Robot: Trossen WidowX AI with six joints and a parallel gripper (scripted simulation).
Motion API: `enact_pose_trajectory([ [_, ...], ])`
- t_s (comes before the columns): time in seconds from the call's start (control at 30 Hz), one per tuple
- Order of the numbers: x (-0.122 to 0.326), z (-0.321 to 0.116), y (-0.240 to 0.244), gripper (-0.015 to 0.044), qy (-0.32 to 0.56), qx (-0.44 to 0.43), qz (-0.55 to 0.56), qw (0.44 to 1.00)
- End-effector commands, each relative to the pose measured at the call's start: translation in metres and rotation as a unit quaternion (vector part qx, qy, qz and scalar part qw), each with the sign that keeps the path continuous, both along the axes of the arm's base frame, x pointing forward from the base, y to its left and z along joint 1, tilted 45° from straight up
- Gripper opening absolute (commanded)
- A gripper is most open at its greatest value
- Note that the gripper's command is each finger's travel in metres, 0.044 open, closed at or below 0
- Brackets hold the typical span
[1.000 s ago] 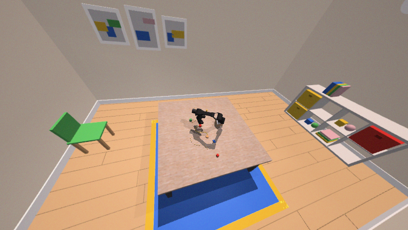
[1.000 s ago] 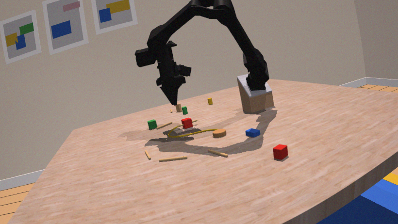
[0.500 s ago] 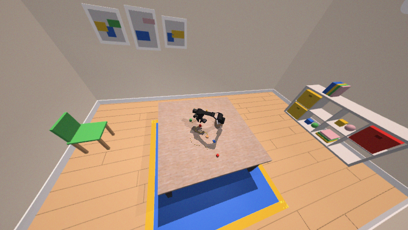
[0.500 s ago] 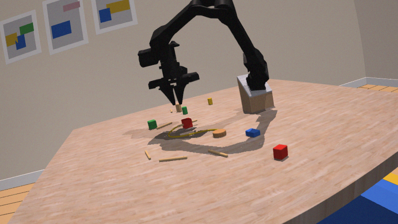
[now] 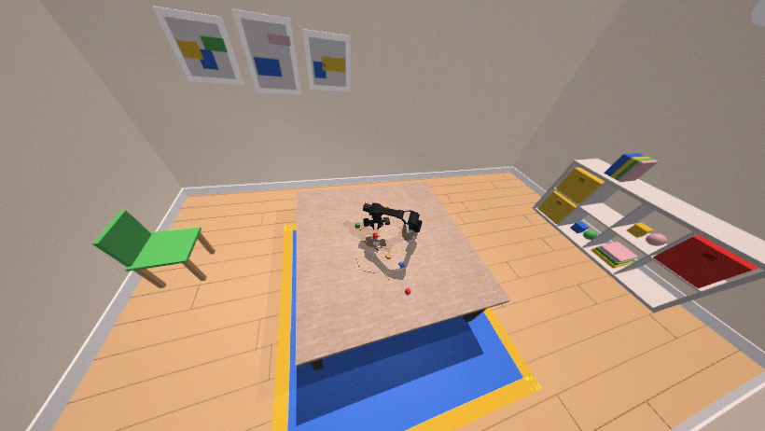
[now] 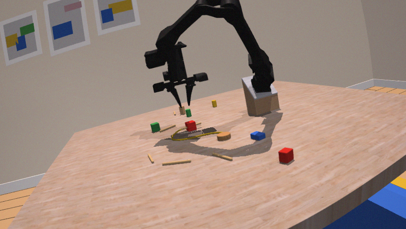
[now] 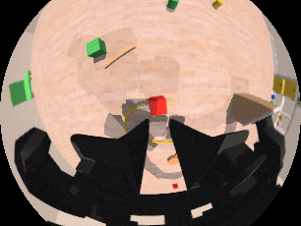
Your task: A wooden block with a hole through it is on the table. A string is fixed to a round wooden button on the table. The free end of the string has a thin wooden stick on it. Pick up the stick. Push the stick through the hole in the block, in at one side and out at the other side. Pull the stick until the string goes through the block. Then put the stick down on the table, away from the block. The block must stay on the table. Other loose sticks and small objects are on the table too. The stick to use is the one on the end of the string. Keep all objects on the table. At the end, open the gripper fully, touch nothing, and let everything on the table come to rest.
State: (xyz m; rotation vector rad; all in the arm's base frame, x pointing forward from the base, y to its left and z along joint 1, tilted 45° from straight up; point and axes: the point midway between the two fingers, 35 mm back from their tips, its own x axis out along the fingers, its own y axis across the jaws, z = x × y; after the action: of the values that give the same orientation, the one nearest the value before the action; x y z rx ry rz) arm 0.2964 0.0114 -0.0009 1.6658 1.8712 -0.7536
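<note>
Pincer (image 5: pixel 376 227) (image 6: pixel 184 106) (image 7: pixel 158 122) partly open above the red block (image 5: pixel 375 234) (image 6: pixel 190 125) (image 7: pixel 157 105), gripping nothing.
The pale wooden table (image 5: pixel 331 321) (image 6: pixel 113 193) (image 7: pixel 197 49) stands over a blue mat (image 5: pixel 407 369) (image 6: pixel 396 196); seen from the top view, a green chair (image 5: pixel 171 246) (image 7: pixel 21 92) is at nine o'clock from it, a white shelf unit (image 5: pixel 690 214) (image 7: pixel 283 104) at three. In the exterior view the thin stick (image 6: pixel 198 123) (image 7: pixel 172 102) shows at one o'clock of the block, and the yellow string (image 6: pixel 195 137) (image 7: pixel 125 120) curves from its nine o'clock side round to the round button (image 5: pixel 388 255) (image 6: pixel 224 136) (image 7: pixel 173 159) at four. The tips stand a modest gap apart, touching neither block nor stick.
</note>
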Motion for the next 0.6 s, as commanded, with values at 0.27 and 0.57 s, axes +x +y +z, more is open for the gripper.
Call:
enact_pose_trajectory([
  [0.27, -0.023, 0.002, -0.006, 0.0120, -0.402, 0.052, 0.410, 0.817],
  [0.57, -0.030, 0.001, -0.006, 0.0120, -0.518, 0.073, 0.530, 0.667],
])
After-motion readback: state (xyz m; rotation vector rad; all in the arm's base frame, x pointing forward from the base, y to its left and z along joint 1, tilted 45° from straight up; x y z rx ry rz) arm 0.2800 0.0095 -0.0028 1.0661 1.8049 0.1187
